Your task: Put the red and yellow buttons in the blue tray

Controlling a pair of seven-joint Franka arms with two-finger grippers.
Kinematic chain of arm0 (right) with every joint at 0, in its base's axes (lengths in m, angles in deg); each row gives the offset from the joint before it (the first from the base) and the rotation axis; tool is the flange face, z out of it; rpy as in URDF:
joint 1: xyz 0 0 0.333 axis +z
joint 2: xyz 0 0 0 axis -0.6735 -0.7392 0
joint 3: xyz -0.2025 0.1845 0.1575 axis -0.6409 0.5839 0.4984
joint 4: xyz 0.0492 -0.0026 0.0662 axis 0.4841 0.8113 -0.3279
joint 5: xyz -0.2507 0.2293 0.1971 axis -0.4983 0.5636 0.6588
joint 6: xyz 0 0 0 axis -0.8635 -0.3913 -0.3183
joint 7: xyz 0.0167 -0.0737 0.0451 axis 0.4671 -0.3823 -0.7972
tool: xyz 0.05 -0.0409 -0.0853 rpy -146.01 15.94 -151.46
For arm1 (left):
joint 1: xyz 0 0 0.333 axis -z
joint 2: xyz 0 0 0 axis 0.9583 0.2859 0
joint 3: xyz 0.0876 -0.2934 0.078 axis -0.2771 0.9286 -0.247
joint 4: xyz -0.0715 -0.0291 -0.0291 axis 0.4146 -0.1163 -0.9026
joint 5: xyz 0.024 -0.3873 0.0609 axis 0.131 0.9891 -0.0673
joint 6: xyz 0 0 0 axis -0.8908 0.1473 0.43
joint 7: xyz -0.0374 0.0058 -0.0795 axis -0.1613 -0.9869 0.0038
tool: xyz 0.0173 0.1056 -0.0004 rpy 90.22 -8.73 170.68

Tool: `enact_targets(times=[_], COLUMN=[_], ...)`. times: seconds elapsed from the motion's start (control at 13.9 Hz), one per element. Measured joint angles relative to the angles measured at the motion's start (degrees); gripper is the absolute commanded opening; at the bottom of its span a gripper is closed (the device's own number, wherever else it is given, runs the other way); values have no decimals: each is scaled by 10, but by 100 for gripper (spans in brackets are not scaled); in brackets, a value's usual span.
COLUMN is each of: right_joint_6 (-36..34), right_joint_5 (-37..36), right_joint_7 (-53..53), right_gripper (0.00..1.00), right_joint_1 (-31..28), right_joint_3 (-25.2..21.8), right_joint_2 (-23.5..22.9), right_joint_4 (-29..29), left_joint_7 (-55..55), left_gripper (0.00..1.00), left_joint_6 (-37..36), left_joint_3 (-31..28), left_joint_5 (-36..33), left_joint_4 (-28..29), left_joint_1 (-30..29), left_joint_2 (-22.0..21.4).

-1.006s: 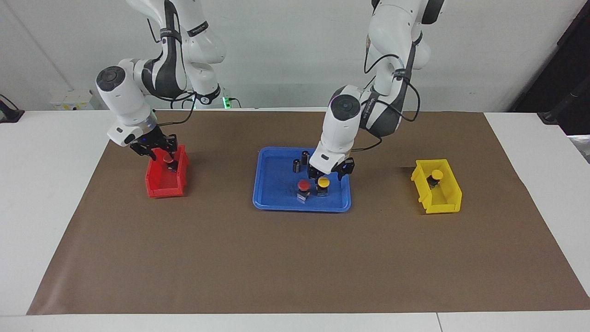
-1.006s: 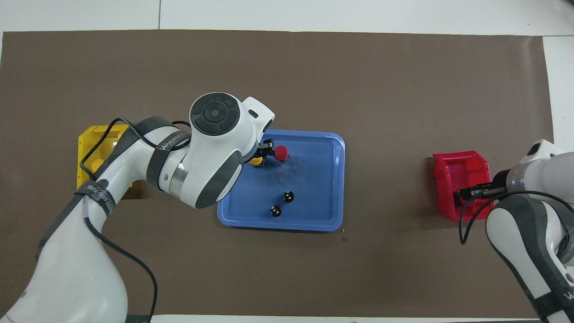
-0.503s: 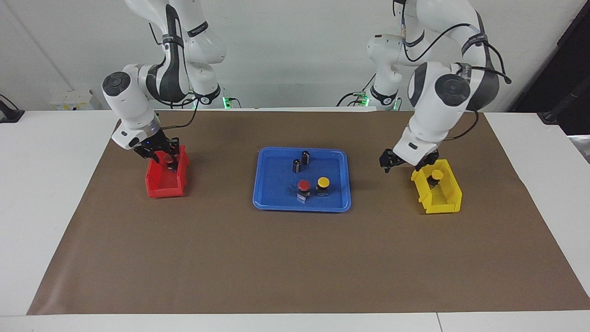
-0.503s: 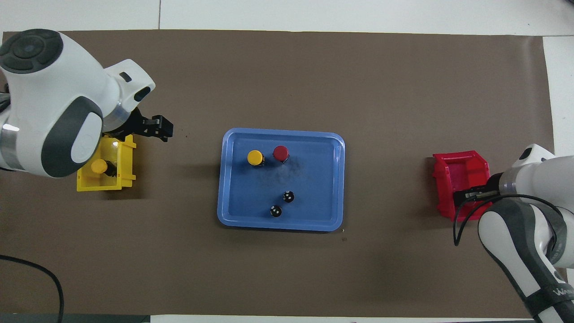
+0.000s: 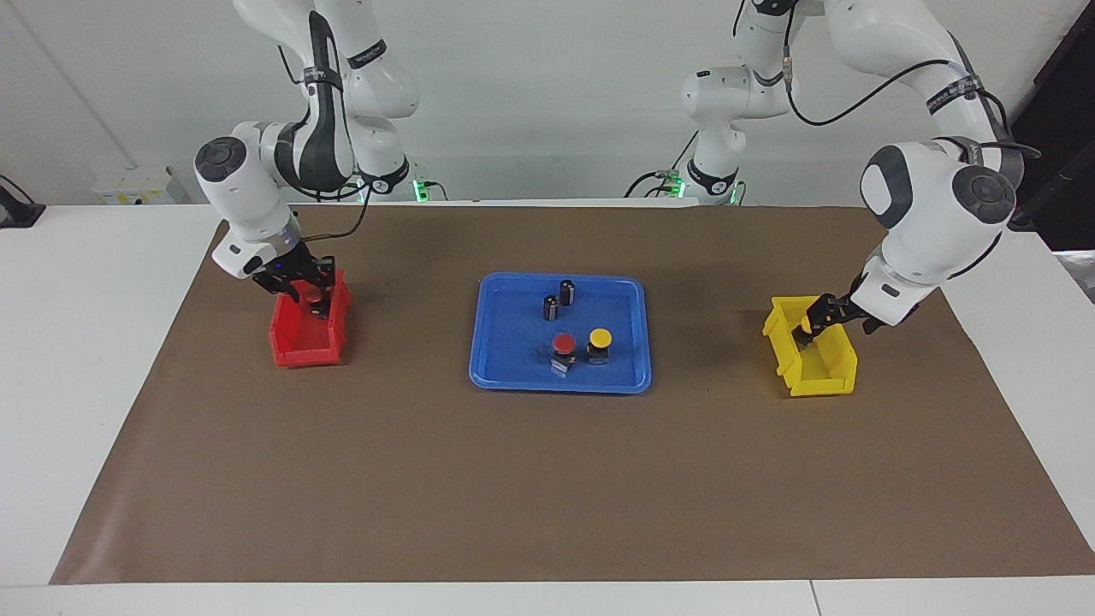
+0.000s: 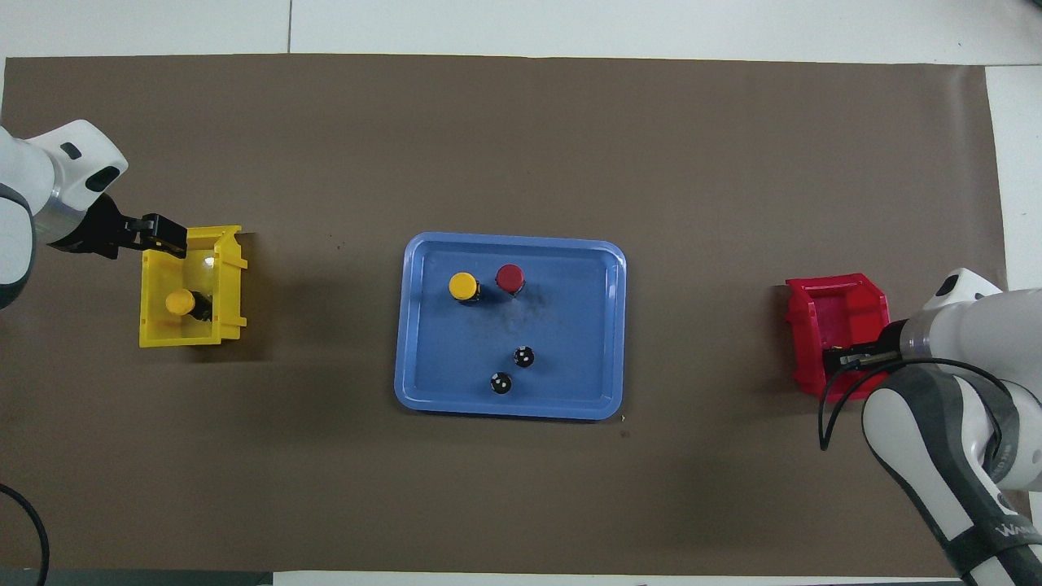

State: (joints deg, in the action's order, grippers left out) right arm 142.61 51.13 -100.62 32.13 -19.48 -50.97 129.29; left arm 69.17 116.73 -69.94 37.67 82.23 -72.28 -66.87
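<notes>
You have the blue tray (image 5: 491,364) (image 6: 616,325), wide and shallow with rounded corners and a raised rim, lying flat mid-table. One red button (image 5: 563,345) (image 6: 510,277) and one yellow button (image 5: 600,338) (image 6: 462,286) stand upright in it, side by side on short black bases, in the half farther from the robots. A second yellow button (image 6: 180,302) sits in the yellow bin (image 5: 823,379) (image 6: 156,334) at the left arm's end, and a second red one (image 5: 311,295) in the red bin (image 5: 301,352) (image 6: 830,301) at the right arm's end
</notes>
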Motion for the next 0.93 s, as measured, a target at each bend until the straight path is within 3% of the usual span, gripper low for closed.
enact_targets(times=[0.22, 0.57, 0.79, 0.93], right_joint_6=[0, -20, -154, -223], right_joint_5=[0, 0, 2, 6], right_joint_7=[-3, -11, -3, 60], right_gripper=[27, 25, 25, 26], right_joint_1=[-4, -8, 4, 52], right_joint_3=[0, 1, 7, 8], right_joint_2=[0, -1, -20, -48], right_joint_4=[3, -20, -144, -238], left_joint_7=[-3, -3, -3, -3], left_gripper=[72, 72, 72, 72], left_joint_6=[51, 108, 130, 145], left_joint_3=[1, 1, 2, 4], left_joint_5=[0, 0, 0, 0], left_joint_4=[70, 146, 171, 180], left_joint_1=[-3, -4, -4, -4], left_joint_2=[-24, -59, -67, -68])
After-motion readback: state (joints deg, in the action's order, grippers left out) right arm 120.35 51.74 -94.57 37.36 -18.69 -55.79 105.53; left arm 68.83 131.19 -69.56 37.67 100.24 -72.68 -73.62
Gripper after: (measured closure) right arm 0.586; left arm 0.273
